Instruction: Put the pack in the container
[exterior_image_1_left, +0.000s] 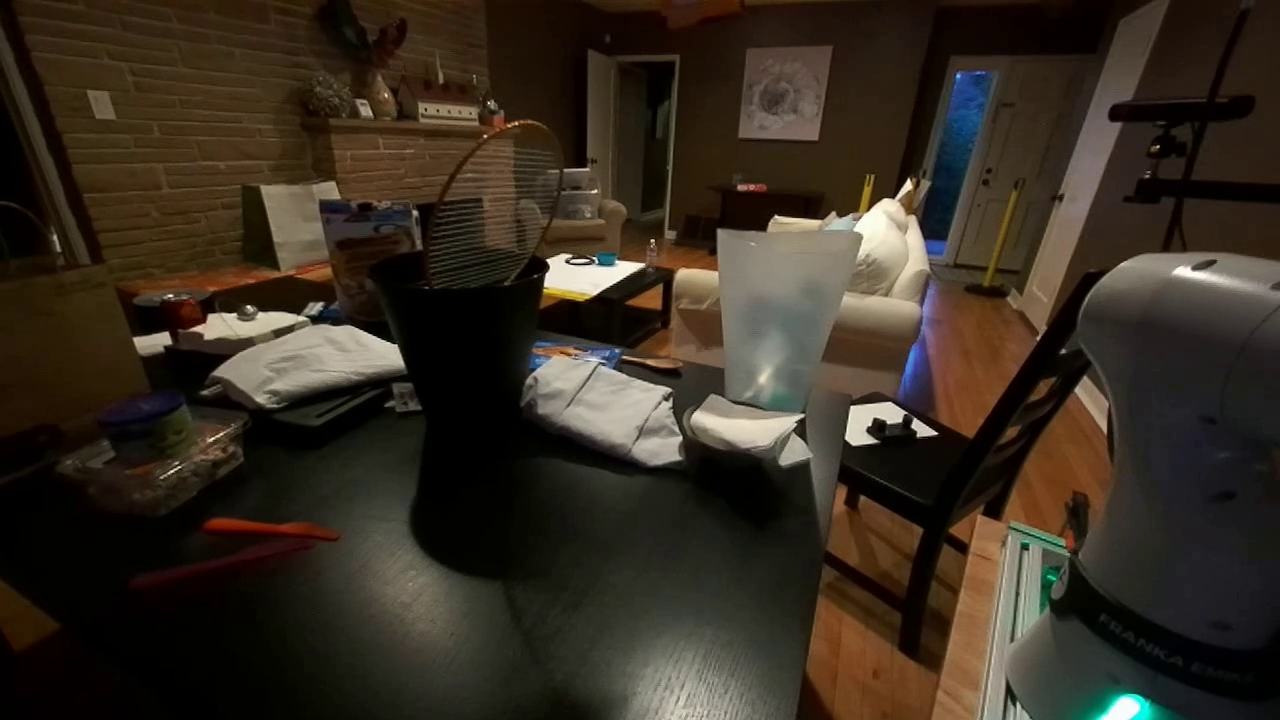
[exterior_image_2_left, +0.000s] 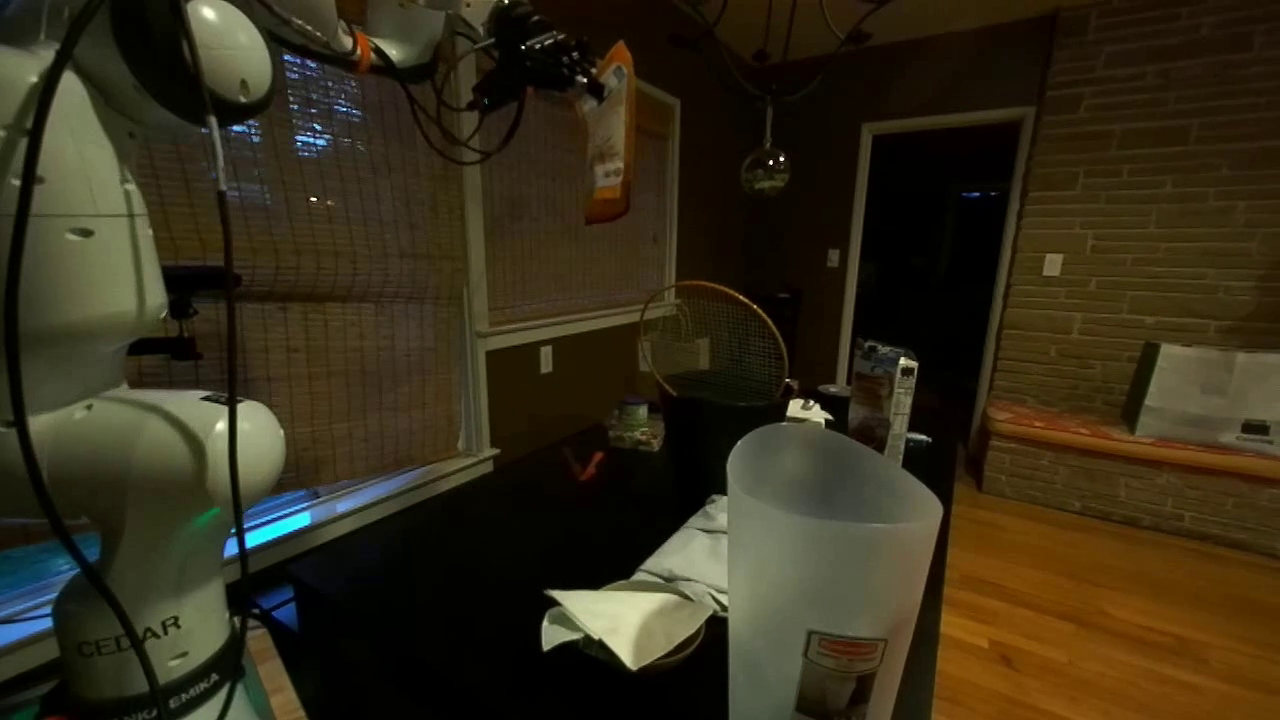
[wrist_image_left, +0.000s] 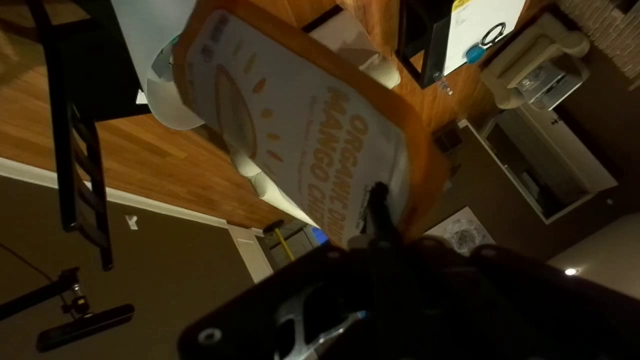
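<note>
Above and to one side of the white bin (exterior_image_2_left: 825, 590) (presumably the container meant), the claw (exterior_image_2_left: 592, 88) is clamped on the orange pack (exterior_image_2_left: 609, 150) near its top. Gripped only there, the pack could swing, catch on the bin and topple it.

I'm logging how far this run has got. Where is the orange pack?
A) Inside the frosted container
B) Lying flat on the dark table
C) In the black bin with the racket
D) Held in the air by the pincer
D: in an exterior view the orange pack hangs in mid-air, gripped near its upper end by the pincer.
</note>
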